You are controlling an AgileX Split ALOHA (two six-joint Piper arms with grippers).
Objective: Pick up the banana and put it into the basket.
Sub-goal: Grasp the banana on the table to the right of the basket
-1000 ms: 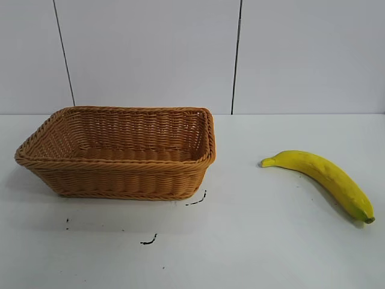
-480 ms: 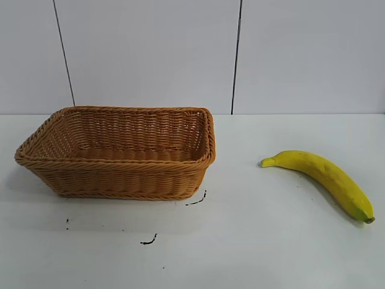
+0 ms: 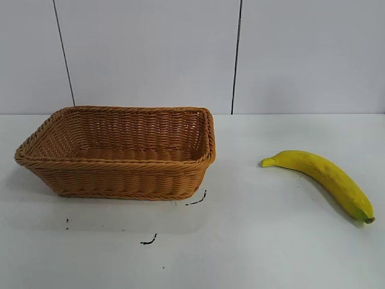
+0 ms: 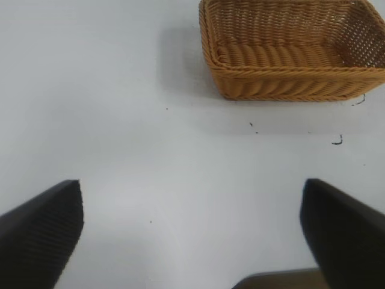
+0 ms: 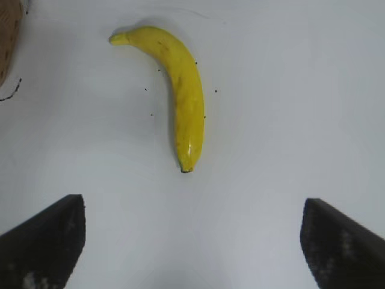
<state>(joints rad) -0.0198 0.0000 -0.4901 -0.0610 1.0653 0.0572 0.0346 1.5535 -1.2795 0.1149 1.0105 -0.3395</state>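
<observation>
The yellow banana [image 3: 325, 177] lies on the white table at the right, its greenish dark end toward the front right. It shows in the right wrist view [image 5: 180, 90] ahead of my right gripper [image 5: 192, 241], which is open, empty and a short way from the banana's dark end. The tan wicker basket [image 3: 120, 171] stands at the left, empty. It shows in the left wrist view [image 4: 289, 75], well beyond my left gripper [image 4: 192, 232], which is open and empty over bare table. Neither gripper shows in the exterior view.
Small black marks [image 3: 149, 241] dot the table in front of the basket. A grey panelled wall [image 3: 234, 54] stands behind the table. A sliver of the basket shows in the right wrist view [image 5: 7, 36].
</observation>
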